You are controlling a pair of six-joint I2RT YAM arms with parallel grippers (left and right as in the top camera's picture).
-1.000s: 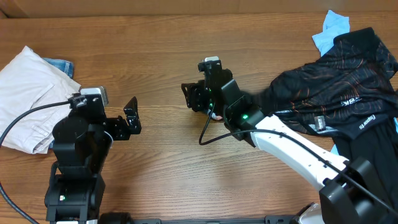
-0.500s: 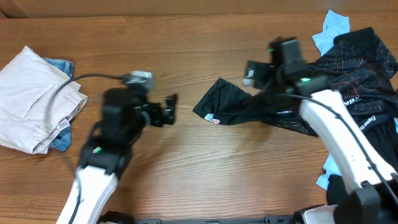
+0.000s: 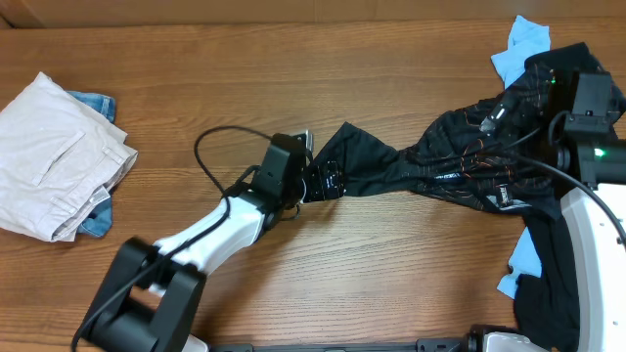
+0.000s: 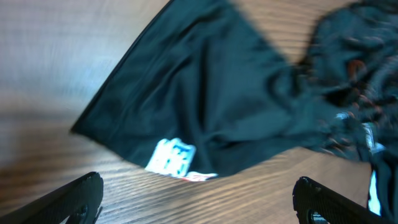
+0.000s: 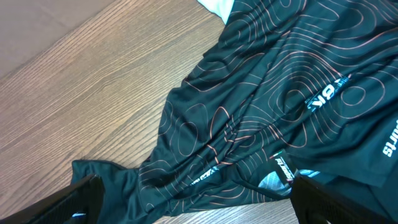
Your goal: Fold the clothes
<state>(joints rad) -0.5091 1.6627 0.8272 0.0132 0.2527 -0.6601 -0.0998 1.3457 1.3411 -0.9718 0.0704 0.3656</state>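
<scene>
1 shirt (image 3: 460, 161) edge lies before left gripper (image 3: 318, 184).

The left hand (image 3: 313, 182) has swung from the left side of the surface to its middle, and now hangs spread wide at the sleeve (image 3: 362, 168) of the black shirt (image 3: 460, 161). The right hand (image 3: 494, 115) has let go and pulled back to the far right. The sleeve now lies stretched out toward the middle.
</scene>
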